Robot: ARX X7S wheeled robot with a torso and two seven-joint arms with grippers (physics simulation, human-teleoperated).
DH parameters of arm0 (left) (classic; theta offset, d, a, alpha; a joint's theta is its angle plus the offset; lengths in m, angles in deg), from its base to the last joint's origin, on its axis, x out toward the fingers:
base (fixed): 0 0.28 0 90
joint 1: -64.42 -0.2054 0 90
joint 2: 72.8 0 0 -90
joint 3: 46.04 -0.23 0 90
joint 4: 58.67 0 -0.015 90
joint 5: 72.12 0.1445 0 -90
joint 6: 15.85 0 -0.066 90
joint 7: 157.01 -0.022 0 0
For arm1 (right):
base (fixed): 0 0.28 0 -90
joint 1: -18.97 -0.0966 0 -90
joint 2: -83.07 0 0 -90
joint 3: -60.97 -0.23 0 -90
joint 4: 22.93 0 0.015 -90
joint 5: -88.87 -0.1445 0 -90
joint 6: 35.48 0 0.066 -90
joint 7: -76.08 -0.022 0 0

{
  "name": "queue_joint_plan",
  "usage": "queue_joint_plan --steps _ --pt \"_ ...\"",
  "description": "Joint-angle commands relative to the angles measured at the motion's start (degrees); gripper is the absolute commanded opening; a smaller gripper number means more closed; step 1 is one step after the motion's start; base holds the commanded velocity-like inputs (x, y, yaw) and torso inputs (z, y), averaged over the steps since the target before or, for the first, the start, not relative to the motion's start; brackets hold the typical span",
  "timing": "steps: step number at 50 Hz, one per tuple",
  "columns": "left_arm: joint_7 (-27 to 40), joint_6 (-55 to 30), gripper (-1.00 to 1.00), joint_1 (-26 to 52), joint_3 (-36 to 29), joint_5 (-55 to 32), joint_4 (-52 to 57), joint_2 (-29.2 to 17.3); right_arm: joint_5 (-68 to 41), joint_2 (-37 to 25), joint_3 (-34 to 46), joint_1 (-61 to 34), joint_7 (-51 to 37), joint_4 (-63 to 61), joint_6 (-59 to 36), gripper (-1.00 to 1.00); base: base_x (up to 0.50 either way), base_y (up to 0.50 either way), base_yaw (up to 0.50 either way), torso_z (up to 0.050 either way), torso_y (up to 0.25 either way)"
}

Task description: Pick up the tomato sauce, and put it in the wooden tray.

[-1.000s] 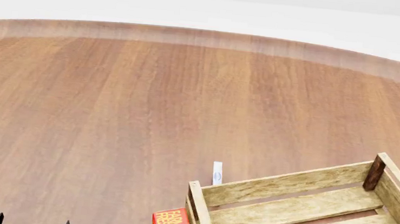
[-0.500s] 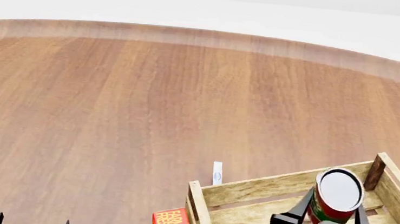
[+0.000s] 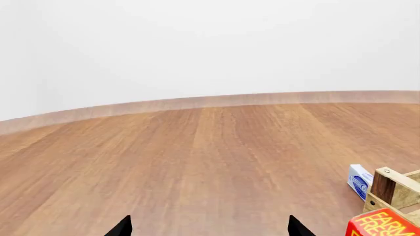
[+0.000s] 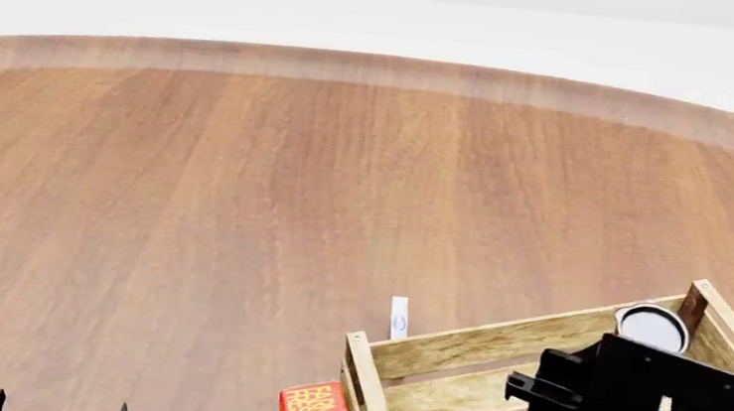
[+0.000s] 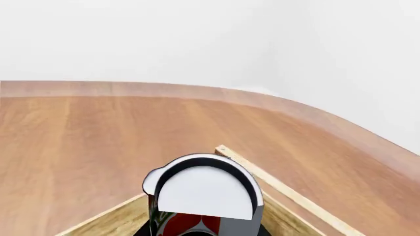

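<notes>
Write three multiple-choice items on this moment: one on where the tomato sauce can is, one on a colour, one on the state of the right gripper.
1. Where is the tomato sauce?
A. Lying on the bare table far from the crate
B. Held over the far corner of the wooden tray
C. Beside the left gripper

2. What colour is the box just outside the tray's near-left corner post?
A. Red with yellow lettering
B. Green
C. Black

3. What is the right gripper doing?
A. Open and empty
B. Shut on the can
C. Out of view

Answers: 1 B, the head view shows the can's silvery top by the dark far corner post, carried by the right arm. 2 A, the head and left wrist views show red with yellow letters. 3 B, the right wrist view shows the can filling the grip.
</notes>
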Motion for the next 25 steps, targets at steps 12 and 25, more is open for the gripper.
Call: queue_joint_plan --steps 12,25 --pt "-1.7 1.8 1.00 0.0 1.2 -0.7 -0.7 0.7 5.1 6.0 -0.6 -12.3 5.1 32.1 10.6 -1.00 0.00 0.00 0.00 0.000 0.001" --pt "-1.6 2.2 1.00 0.0 1.0 -0.8 -1.2 0.6 4.1 6.5 -1.4 -13.8 7.0 36.7 12.1 -1.00 0.00 0.00 0.00 0.000 0.000"
